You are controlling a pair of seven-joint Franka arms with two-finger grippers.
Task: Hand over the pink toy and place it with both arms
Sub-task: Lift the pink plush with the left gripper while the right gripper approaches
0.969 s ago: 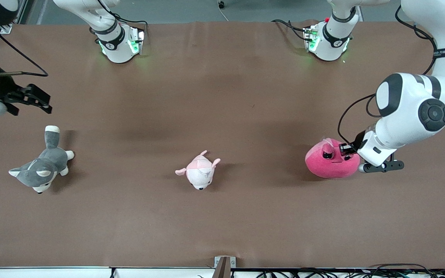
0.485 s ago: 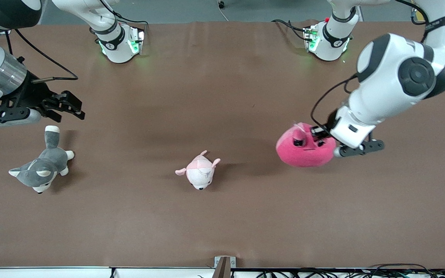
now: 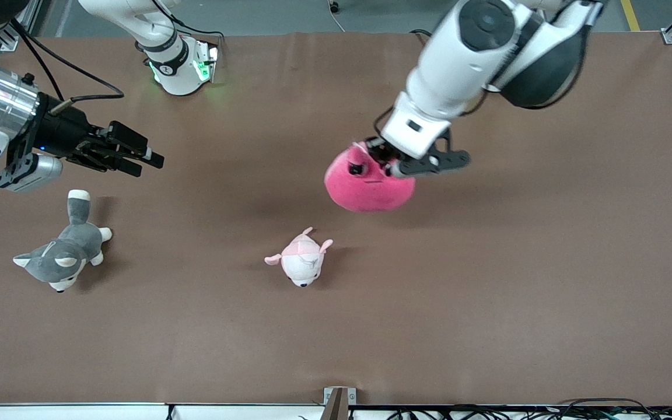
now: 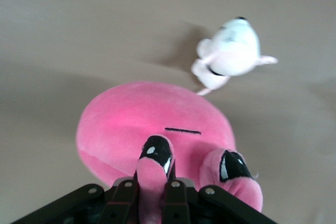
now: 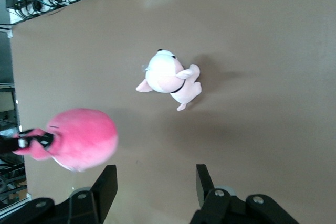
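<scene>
The pink toy (image 3: pixel 368 188), a round hot-pink plush with black markings, hangs in the air over the middle of the table. My left gripper (image 3: pixel 373 158) is shut on a small stalk on its top, seen pinched between the fingers in the left wrist view (image 4: pixel 155 184). The toy's body (image 4: pixel 149 121) bulges out below the jaws. My right gripper (image 3: pixel 148 158) is open and holds nothing, over the table toward the right arm's end and pointing toward the toy. In the right wrist view its fingers (image 5: pixel 105 184) stand wide apart, with the pink toy (image 5: pixel 84 139) farther off.
A pale pink-and-white plush (image 3: pixel 301 261) lies on the table, nearer to the front camera than the hanging toy; it also shows in both wrist views (image 4: pixel 231 51) (image 5: pixel 168 78). A grey-and-white husky plush (image 3: pixel 62 249) lies toward the right arm's end.
The left arm has lifted the pink toy off the table and carried it toward the middle. The right gripper has advanced toward the middle, and its jaws have narrowed somewhat.
</scene>
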